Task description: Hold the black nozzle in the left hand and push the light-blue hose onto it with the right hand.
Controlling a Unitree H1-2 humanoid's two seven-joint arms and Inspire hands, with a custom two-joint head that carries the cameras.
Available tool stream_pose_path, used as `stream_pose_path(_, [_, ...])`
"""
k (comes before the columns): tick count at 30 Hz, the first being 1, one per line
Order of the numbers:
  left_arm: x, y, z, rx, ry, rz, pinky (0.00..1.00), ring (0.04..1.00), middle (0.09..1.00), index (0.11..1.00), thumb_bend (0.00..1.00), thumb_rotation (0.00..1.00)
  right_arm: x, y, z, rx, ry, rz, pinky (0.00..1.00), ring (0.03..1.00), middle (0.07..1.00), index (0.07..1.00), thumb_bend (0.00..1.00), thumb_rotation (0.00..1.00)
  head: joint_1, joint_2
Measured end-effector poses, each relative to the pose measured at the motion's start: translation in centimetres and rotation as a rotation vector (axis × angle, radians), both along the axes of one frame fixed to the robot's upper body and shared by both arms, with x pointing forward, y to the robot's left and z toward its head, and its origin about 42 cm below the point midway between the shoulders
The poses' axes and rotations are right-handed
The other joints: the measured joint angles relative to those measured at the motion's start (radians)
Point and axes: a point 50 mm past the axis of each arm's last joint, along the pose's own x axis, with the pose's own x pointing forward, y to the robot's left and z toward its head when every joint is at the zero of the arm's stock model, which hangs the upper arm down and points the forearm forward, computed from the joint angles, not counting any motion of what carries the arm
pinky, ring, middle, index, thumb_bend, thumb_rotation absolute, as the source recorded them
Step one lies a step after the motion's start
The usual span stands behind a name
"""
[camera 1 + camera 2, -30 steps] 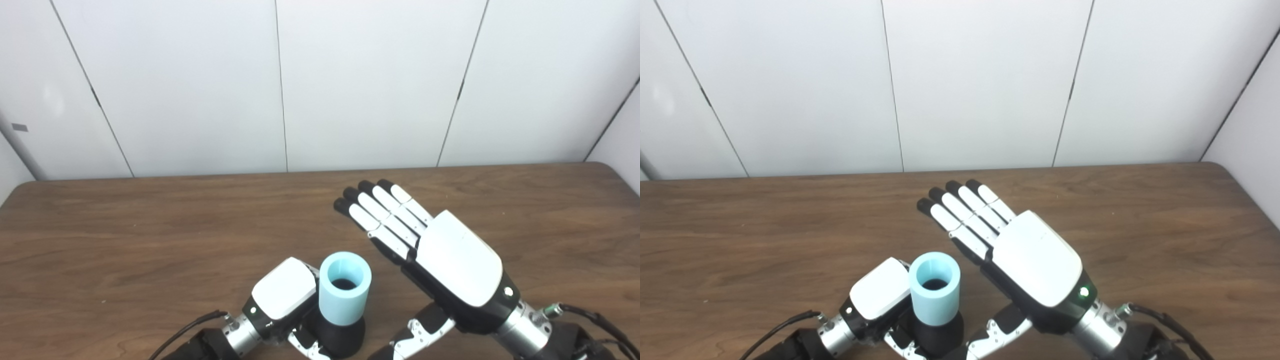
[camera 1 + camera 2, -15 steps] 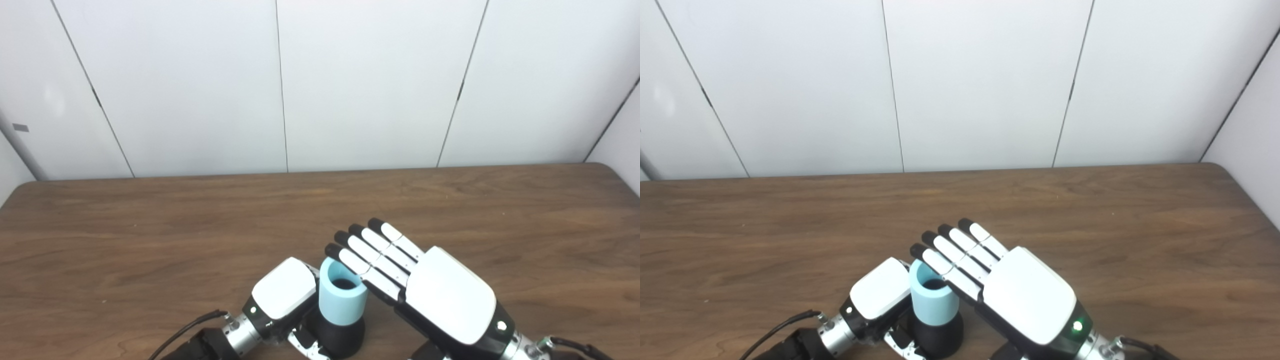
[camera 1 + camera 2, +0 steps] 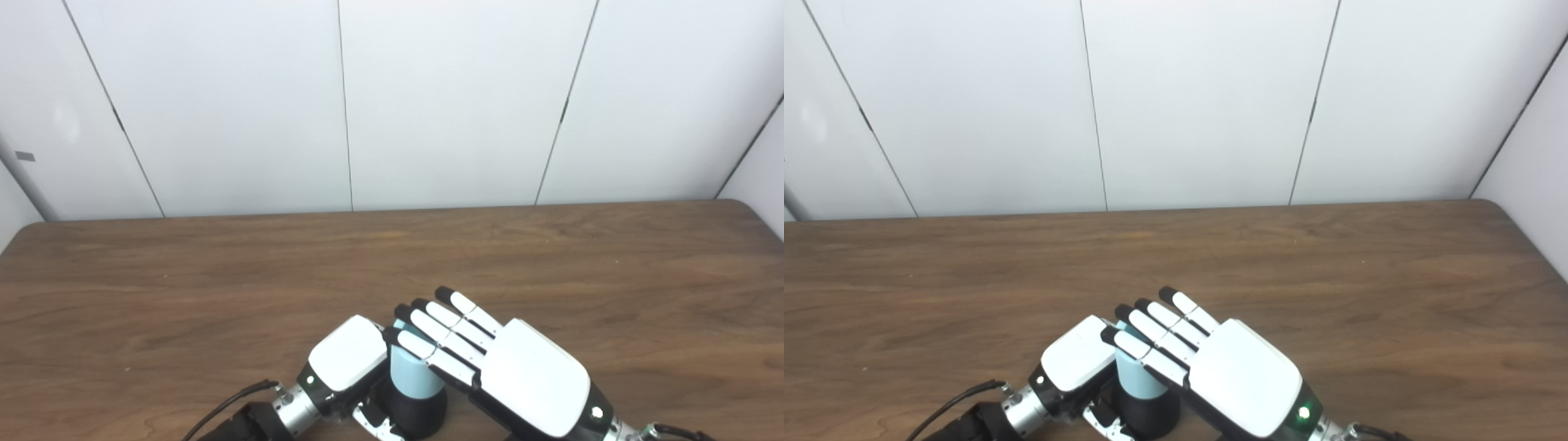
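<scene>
Right robot hand (image 3: 490, 367): flat, fingers extended and slightly fanned, holding nothing. Its fingers (image 3: 429, 334) lie across the top opening of the light-blue hose (image 3: 409, 375), apparently in contact, palm downward.

Left robot hand (image 3: 347, 361): just beside the right robot hand's fingertips, on their left, closed around the black nozzle (image 3: 416, 411). The grip itself is largely hidden behind the hand's white back cover.

Light-blue hose: upright under the right robot hand's fingers, its lower end seated on the black nozzle, which stands on the worktop (image 3: 184, 294) at the near edge.

Progress, as a judgement: the nozzle is held and the hose is already started onto it. A fair length of blue wall shows above the nozzle, so the press down appears unfinished. How deep the hose sits cannot be told.

Markings: no brand, label or legible writing on hands, hose or nozzle. A small green indicator light (image 3: 1303, 412) shows near the right wrist.
</scene>
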Motion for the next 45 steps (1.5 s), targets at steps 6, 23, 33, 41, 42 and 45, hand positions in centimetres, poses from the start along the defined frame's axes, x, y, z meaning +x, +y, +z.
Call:
stream_pose_path(6, [0.0, 0.0, 0.1, 0.003, 0.0, 0.0, 0.44, 0.555, 0.514, 0.463, 0.52, 0.0, 0.0, 0.2, -0.1, -0.015, 0.009, 0.006, 1.0, 0.942, 0.953, 0.888, 1.0, 0.92, 0.002, 0.006])
stream_pose_path(23, [0.0, 0.0, 0.2, 0.01, 0.012, -0.003, 0.44, 0.552, 0.518, 0.461, 0.52, 0.0, 0.0, 0.3, -0.1, -0.002, 0.033, 0.026, 0.92, 0.907, 0.91, 0.858, 1.0, 0.87, -0.002, 0.009])
stream_pose_path(33, [-0.1, 0.0, 0.1, 0.01, 0.015, -0.001, 0.43, 0.543, 0.514, 0.462, 0.52, 0.0, 0.2, 0.2, -0.6, -0.018, 0.073, 0.033, 0.88, 0.965, 0.965, 0.913, 0.99, 0.86, 0.003, 0.009])
stream_pose_path(41, [-0.1, 0.3, 0.1, 0.011, 0.018, 0.003, 0.43, 0.544, 0.514, 0.463, 0.52, 0.0, 0.2, 0.3, -1.0, -0.045, 0.086, 0.021, 0.98, 1.0, 1.0, 0.991, 0.93, 0.93, 0.006, 0.009])
stream_pose_path(42, [-0.1, 0.3, 0.1, 0.01, 0.018, 0.003, 0.43, 0.544, 0.514, 0.462, 0.52, 0.0, 0.2, 0.4, -1.0, -0.047, 0.086, 0.02, 0.99, 1.0, 1.0, 0.992, 0.93, 0.93, 0.006, 0.008])
stream_pose_path(45, [-0.1, 0.3, 0.1, 0.011, 0.019, 0.003, 0.43, 0.542, 0.513, 0.462, 0.52, 0.0, 0.2, 0.5, -1.5, -0.084, 0.103, 0.004, 0.99, 1.0, 1.0, 0.995, 0.9, 0.96, 0.006, 0.009])
